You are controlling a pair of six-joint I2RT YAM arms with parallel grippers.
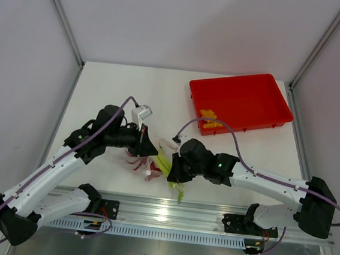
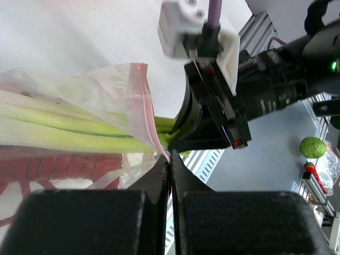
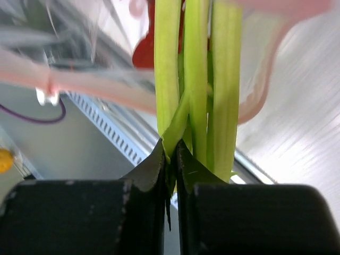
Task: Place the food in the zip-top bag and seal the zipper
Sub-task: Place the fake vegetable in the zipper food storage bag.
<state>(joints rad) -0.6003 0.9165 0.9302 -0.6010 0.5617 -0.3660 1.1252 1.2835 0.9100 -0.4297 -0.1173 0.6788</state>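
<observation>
Clear, floppy, rectangular plastic zip-top bag (image 2: pixel 95 87): lies on the white table (image 1: pixel 114 86) close to its front edge, between the two arms, with its mouth turned toward the right arm. Thin pinkish-red zipper (image 2: pixel 140 101): runs along the mouth edge, not pressed together, and the mouth gapes around the stalk. Long pale-green-and-white leafy stalk (image 2: pixel 64 130): partly inside the bag, its end sticking out past the mouth and reaching toward the grey metal rail (image 1: pixel 210 213) at the table's front. How much of its length is in the bag cannot be told. Dark red spiky piece (image 2: pixel 58 166): seen through the plastic, inside the bag, just beside the stalk. Small cluster of yellow-orange pieces (image 1: pixel 210 119): sits in the near left corner of the red rectangular plastic tray (image 1: pixel 245 101), at the far right of the table and well apart from the bag. Left gripper (image 2: pixel 169 159): jaws closed to a hairline, pinching the bag's pinkish rim at the mouth just beside the stalk. Right gripper (image 3: pixel 171 151): jaws closed tight on one green strand of the stalk's protruding end, the other strands running free just beside the fingers. The two grippers are near one another, facing across the bag's mouth.
</observation>
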